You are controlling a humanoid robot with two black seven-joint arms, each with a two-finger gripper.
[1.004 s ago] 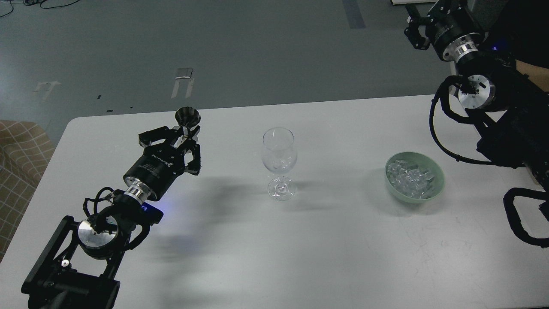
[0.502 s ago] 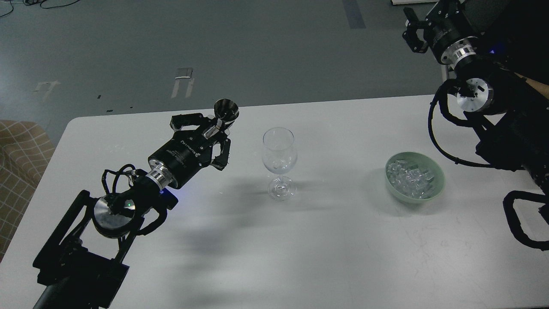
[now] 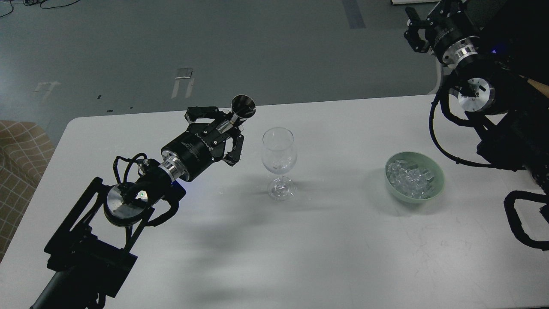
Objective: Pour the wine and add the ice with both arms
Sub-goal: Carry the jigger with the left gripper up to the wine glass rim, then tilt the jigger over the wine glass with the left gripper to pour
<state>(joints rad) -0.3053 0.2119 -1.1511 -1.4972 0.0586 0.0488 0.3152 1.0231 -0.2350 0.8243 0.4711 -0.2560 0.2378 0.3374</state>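
Left gripper [image 3: 229, 124]: fingers were clamped on the stem of a small dark metal cup [image 3: 243, 106], its mouth tilted up and away.
Wine glass [image 3: 279, 162]: stood upright on the white table [image 3: 326, 240], just right of the left fingers, apart from them; any wine in it could not be made out.
Ice [image 3: 411, 177]: heaped in a green bowl [image 3: 437, 186], well right of the glass, far from both sets of fingers.
Right gripper [image 3: 417, 31]: raised beyond the table's far right corner; whether its fingers were apart could not be told.
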